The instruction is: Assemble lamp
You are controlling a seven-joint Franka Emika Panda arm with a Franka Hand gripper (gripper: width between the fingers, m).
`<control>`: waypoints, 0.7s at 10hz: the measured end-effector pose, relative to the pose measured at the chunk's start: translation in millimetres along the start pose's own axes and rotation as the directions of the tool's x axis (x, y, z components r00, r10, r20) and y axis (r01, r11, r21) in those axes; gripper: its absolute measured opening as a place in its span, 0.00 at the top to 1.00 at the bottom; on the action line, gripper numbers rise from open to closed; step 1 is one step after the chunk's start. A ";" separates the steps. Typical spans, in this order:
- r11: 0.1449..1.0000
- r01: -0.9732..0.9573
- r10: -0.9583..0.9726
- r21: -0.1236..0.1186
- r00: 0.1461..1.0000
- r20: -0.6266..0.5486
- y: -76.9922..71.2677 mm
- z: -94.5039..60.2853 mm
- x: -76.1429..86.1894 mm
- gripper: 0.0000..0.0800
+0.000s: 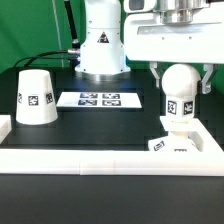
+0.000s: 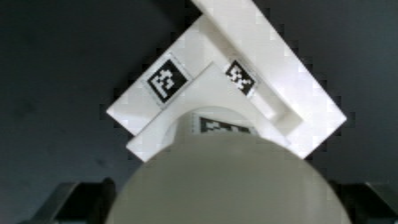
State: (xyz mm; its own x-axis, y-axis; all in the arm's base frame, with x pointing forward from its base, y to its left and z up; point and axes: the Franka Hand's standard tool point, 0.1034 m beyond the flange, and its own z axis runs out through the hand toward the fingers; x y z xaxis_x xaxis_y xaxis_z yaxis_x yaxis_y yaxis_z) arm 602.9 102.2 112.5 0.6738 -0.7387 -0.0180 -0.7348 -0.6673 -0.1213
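Note:
The white ball bulb (image 1: 178, 90) with its tagged neck stands upright on the small angular base block (image 1: 174, 145) at the exterior view's right, by the front wall. My gripper (image 1: 178, 78) is shut on the bulb, one finger on each side of the ball. In the wrist view the bulb (image 2: 222, 180) fills the foreground between the dark fingers (image 2: 71, 200), with the tagged base block (image 2: 205, 85) beyond it. The truncated-cone shade (image 1: 37, 97) stands on its wide end at the exterior view's left, apart from the gripper.
The marker board (image 1: 98, 99) lies flat on the black table at the middle back. A white raised wall (image 1: 100, 155) runs along the front and turns up at both ends. The robot's white body (image 1: 102, 45) stands behind the marker board.

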 end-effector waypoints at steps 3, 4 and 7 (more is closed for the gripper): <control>0.984 -0.178 0.178 0.002 0.984 0.013 -2.1 0.3 -3.9 0.28; 0.982 -0.190 0.190 0.003 0.982 0.014 -2.2 0.3 -4.2 0.28; 0.998 -0.066 0.066 -0.001 0.998 0.017 -1.5 0.8 -4.9 0.16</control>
State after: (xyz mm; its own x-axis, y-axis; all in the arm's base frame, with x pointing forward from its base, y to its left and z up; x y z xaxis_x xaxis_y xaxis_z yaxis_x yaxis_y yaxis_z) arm 600.8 106.9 112.0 0.6248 -0.7796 -0.0429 -0.7780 -0.6170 -0.1185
